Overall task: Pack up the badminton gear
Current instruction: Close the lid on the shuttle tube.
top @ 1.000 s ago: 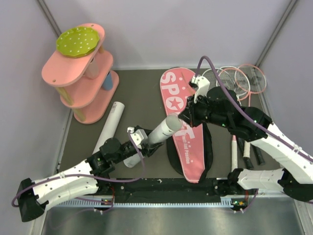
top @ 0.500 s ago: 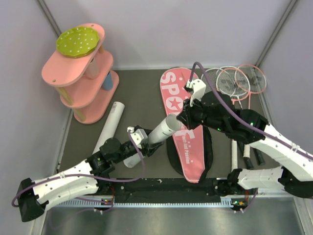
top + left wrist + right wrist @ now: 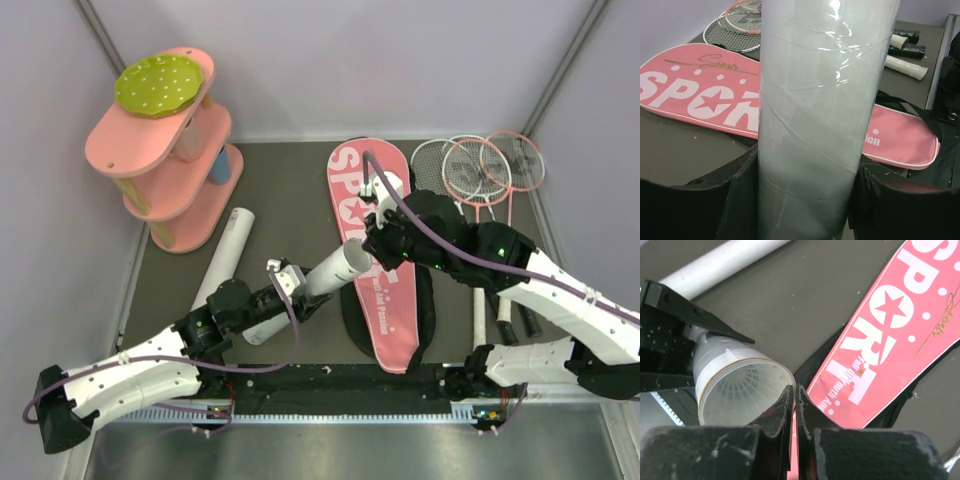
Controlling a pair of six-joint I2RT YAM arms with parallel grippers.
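My left gripper is shut on a long white tube and holds it tilted up to the right, its open mouth over the pink "SPORT" bag. In the left wrist view the tube fills the gap between the black jaws of that gripper. My right gripper is shut and empty, its tips touching the rim of the tube. A white shuttlecock's latticed skirt shows inside the tube. Four pink and white rackets lie at the back right. A second tube lies on the table.
A pink tiered shelf with a green dotted disc stands at the back left. The racket handles run toward the near right beside the bag. Grey walls close in the left, right and back.
My right gripper has moved down slightly at the tube's open mouth. The left gripper has kept its hold, and the tube barely shifted.
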